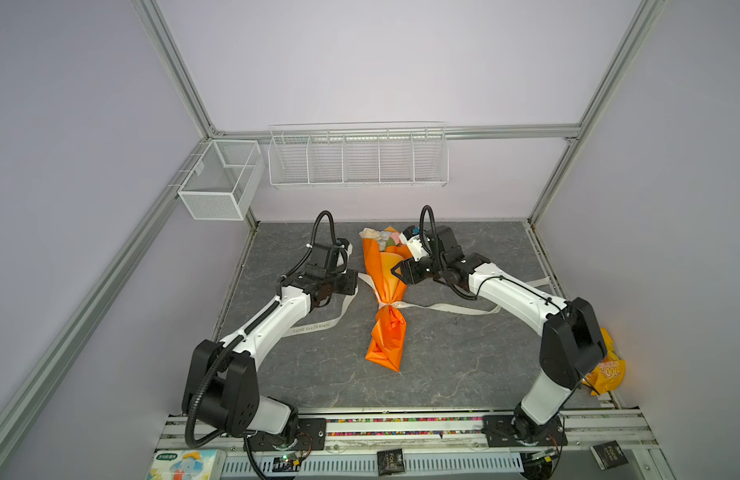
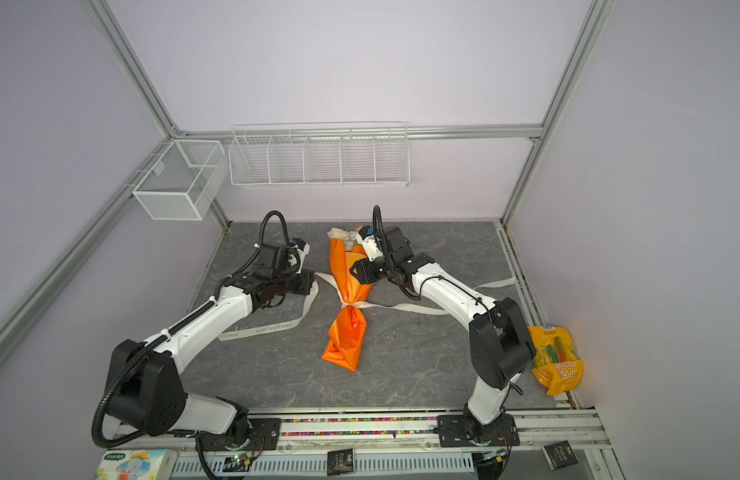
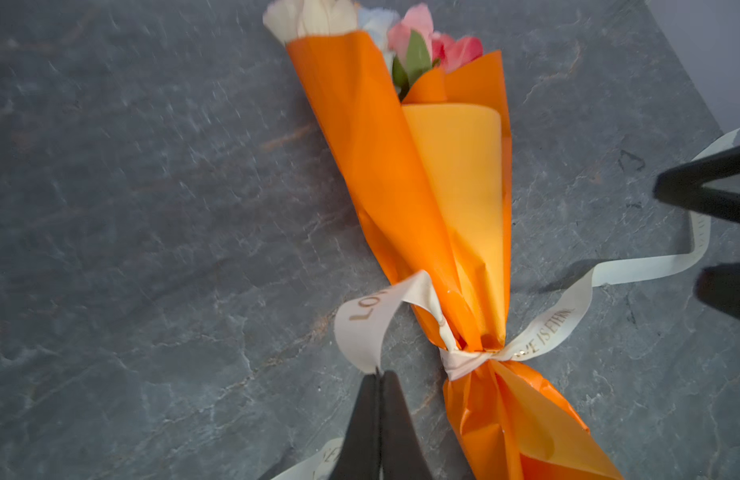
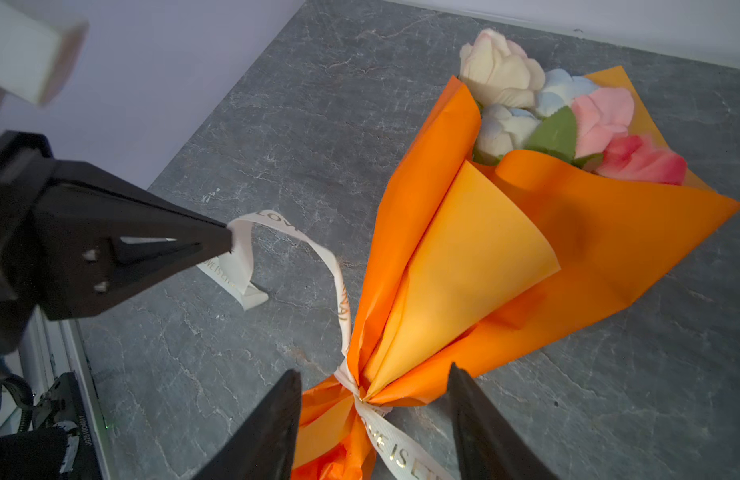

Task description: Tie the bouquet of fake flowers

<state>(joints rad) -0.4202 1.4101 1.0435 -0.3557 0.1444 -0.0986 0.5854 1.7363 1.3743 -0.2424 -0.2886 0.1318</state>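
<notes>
Your left end effector (image 3: 378, 374) is pressed together on the cream lettered ribbon (image 3: 362, 328), pinching a raised loop of it at the very tips. From there the strand arcs to the cinched waist of the glossy orange wrapping sheet (image 3: 380, 137), a short way ahead of those tips and off to one side.

Your right end effector (image 4: 374, 370) is spread and holds nothing. The ribbon crossing (image 4: 360, 395) sits between its jaws, and the other ribbon tail runs back between them toward the wrist.

The small bouquet of fake flowers (image 4: 555, 124), pink, cream and white cloth roses with green leaves, lies flat on the dark grey stone-patterned bench (image 3: 131, 208) inside the sheet. Its heads are well beyond both end effectors and its stems are hidden by the wrap.

The ribbon looks wrapped and crossed once, but you cannot tell from here whether it is locked. The step in hand seems to be bringing the left strand, held as a loop, over to the right end effector at the bouquet. Carry the strand slack, inward over the bouquet toward the right end effector, so the light bundle neither lifts nor swings. The tip pinch on slick ribbon is thin, so move gently. Keep the right end effector open close to the crossing to meet the loop, and take ribbon only, not the orange sheet.
</notes>
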